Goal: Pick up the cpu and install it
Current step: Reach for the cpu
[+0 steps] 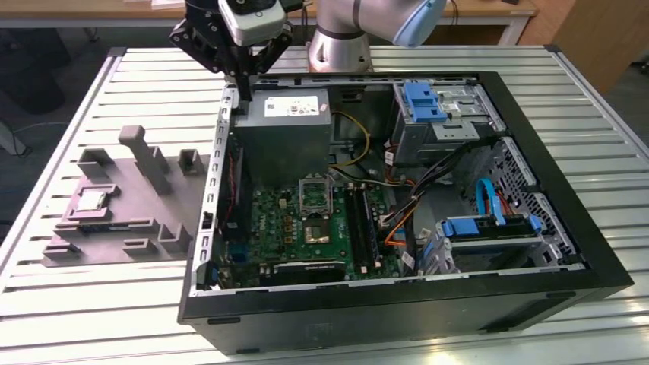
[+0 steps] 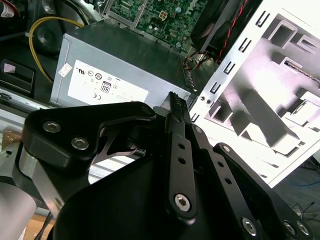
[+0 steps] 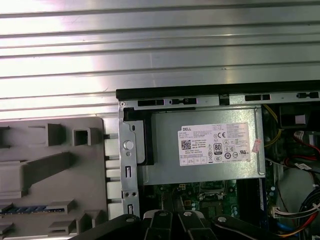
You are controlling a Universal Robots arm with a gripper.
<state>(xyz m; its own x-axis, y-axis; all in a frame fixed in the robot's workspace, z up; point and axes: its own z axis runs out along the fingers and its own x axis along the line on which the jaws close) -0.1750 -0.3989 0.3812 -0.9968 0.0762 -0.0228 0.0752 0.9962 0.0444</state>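
**Empty gripper above the case's corner, cpu lying in the tray**

The gripper (image 1: 242, 73), black and built of bolted links, hangs with its fingers drawn together to a point and nothing between them. It sits over the far corner of the open computer case (image 1: 406, 304), just above the power supply (image 1: 289, 129), a plain grey sheet-metal box with a white label.

The cpu (image 1: 93, 200) is well apart from it: a small flat square with a pale silvery top, seated in a recess of the grey moulded tray (image 1: 127, 209). The tray is matt, with blocky upright posts and one long slanted bar. It lies beside the case, on the exterior view's left.

Inside the black-framed case lies the green motherboard (image 1: 289, 228), dense with small parts, and on it the dark rectangular socket (image 1: 315, 196) with its silver frame (nothing pale shows inside it). Blue plastic brackets (image 1: 421, 103) cap the drive bays, and a yellow cable (image 1: 355, 137) loops beside the power supply.

Everything rests on a table (image 1: 61, 304) of ribbed, shiny aluminium slats. Beyond it stands a wood-topped desk (image 1: 102, 11).
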